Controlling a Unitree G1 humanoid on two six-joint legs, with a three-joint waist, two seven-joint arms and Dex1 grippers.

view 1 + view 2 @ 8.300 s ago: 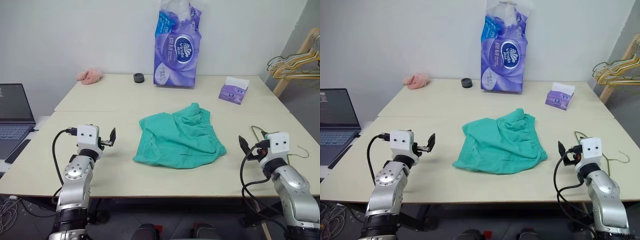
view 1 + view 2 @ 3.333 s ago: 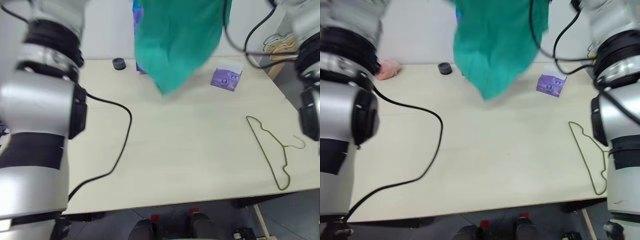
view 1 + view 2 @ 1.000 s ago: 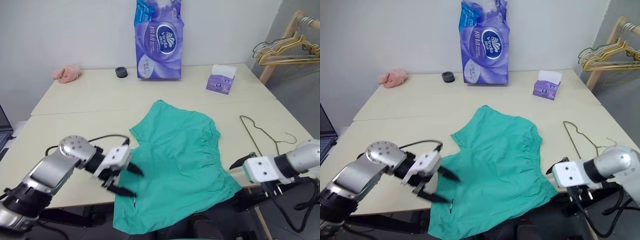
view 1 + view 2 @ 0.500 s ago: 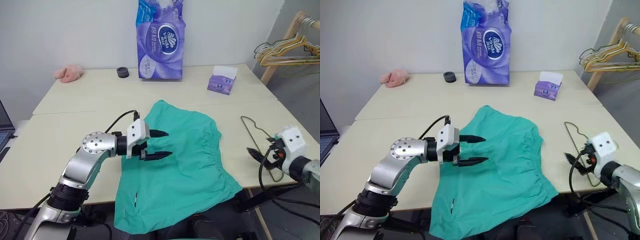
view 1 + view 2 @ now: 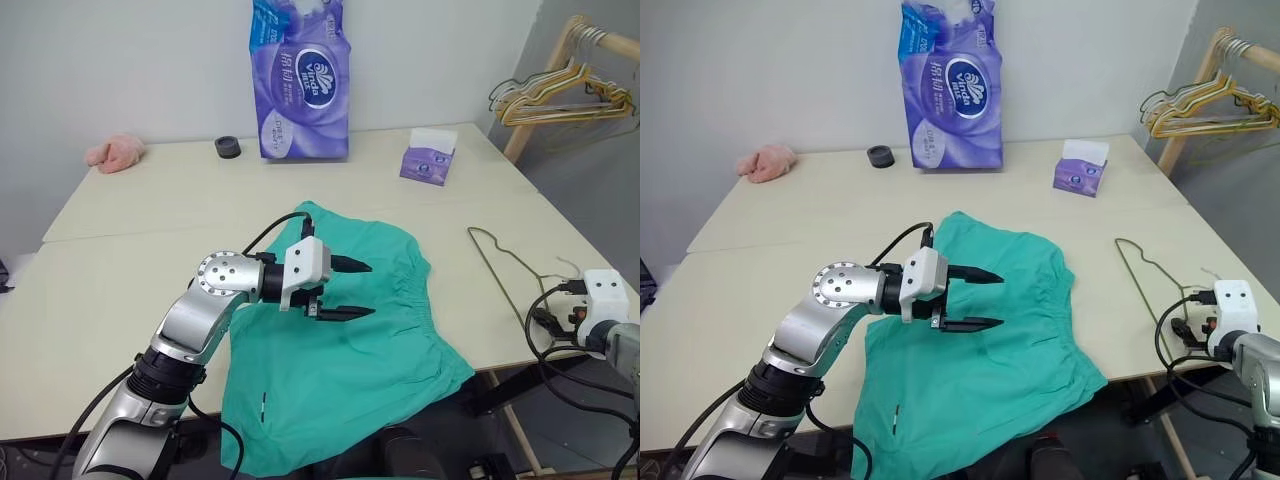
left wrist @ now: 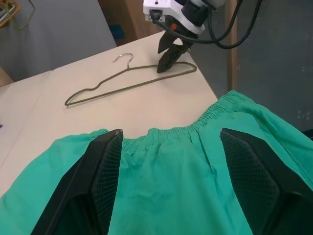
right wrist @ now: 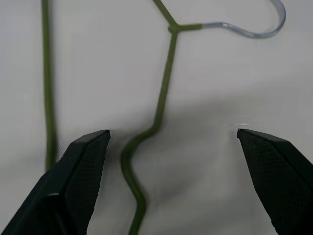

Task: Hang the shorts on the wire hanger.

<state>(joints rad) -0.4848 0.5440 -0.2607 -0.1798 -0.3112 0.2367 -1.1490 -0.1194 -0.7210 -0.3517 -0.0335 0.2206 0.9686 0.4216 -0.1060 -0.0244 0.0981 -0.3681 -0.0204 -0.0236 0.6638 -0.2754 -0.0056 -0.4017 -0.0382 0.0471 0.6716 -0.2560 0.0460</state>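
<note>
Left arm bent inward, left tool level, fingers spread, empty. Right arm low at side; right tool angled down, fingers spread wide.

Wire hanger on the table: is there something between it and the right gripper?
No. The right gripper is open just above the wire hanger, which lies flat on bare table. The shorts lie apart from it.
</note>
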